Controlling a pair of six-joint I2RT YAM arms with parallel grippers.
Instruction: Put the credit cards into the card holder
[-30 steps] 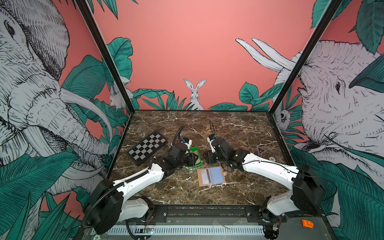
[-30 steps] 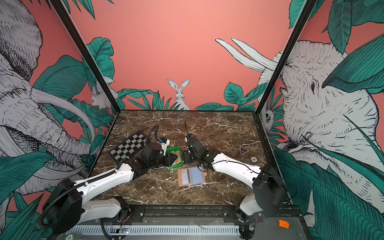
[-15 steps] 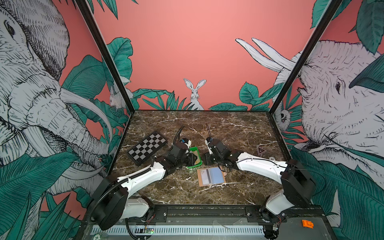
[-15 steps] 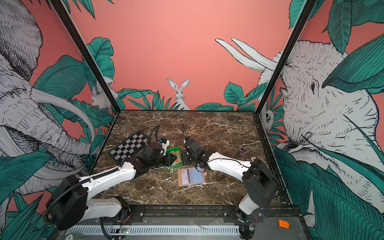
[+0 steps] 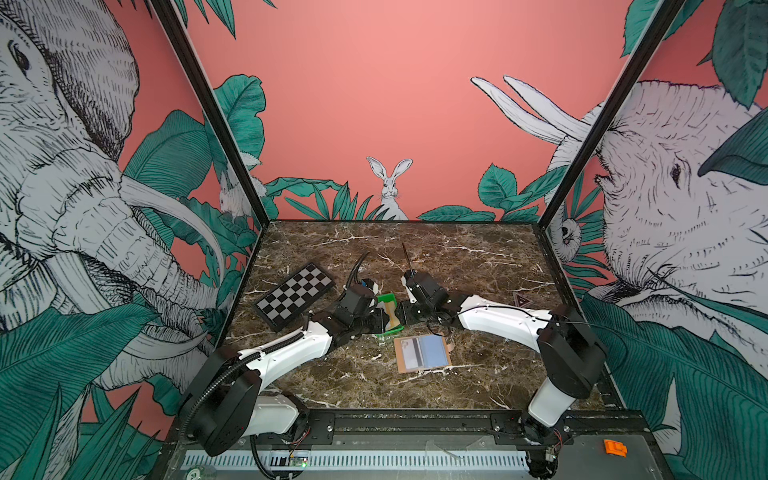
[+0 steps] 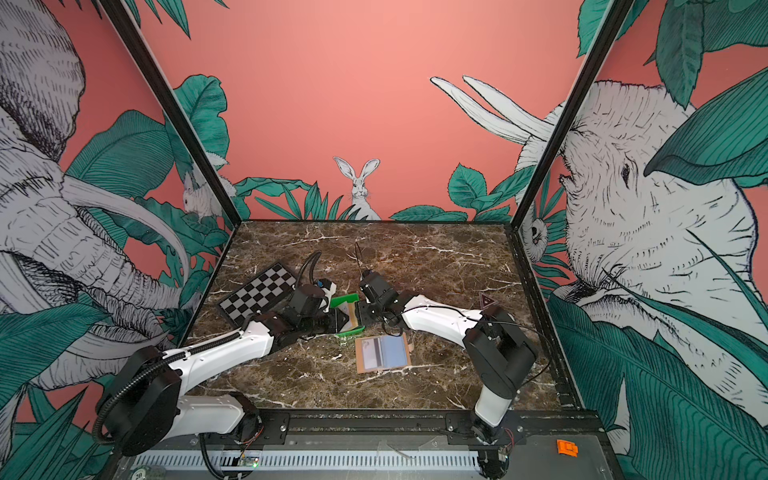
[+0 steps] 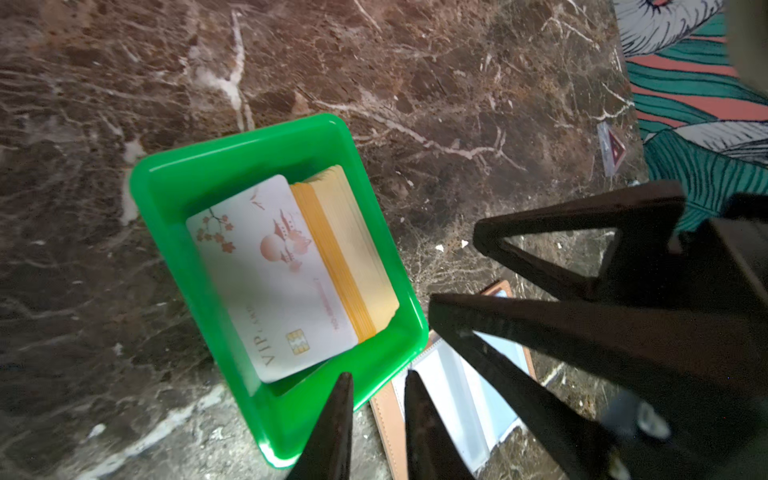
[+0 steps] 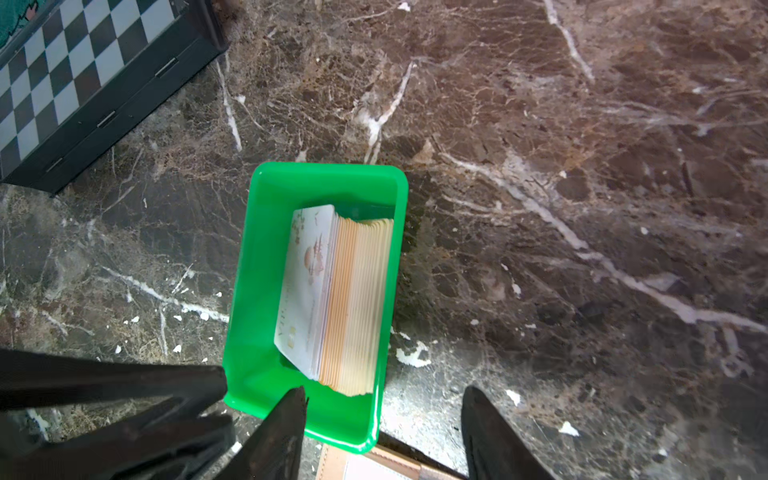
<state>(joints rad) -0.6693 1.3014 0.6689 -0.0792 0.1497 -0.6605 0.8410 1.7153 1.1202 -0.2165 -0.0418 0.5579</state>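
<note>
- Standing on edge in a leaning stack, the credit cards [image 7: 291,274] fill only part of the green tray [image 7: 199,166]; the front card is white with pink blossom art, a chip and "VIP" lettering, and the rest show yellow-tan edges.
- In both top views the green tray [image 5: 387,298] sits near the middle of the marble table [image 5: 478,257], with the two grippers meeting at it from 9 and 3 o'clock.
- The card holder [image 5: 423,353] lies open and flat at about 5 o'clock from the tray, just beside it, pale blue sleeves facing up inside a tan border; one sleeve shows a grey-white card face.
- The left gripper [image 7: 376,415] has its jaws a narrow gap apart, tips at the tray's near rim by the corner of the card holder [image 7: 469,395]; nothing sits between them.
- The right gripper [image 8: 384,419] has its jaws moderately wide, one finger [image 8: 286,424] over the tray's rim, the other outside the tray above bare marble; it grips nothing.
- The left gripper's fingers [image 8: 124,382] show dark in the right wrist view, close beside the tray wall [image 8: 245,291].
- A checkered board [image 5: 296,294] lies at about 10 o'clock from the tray, apart from it.
</note>
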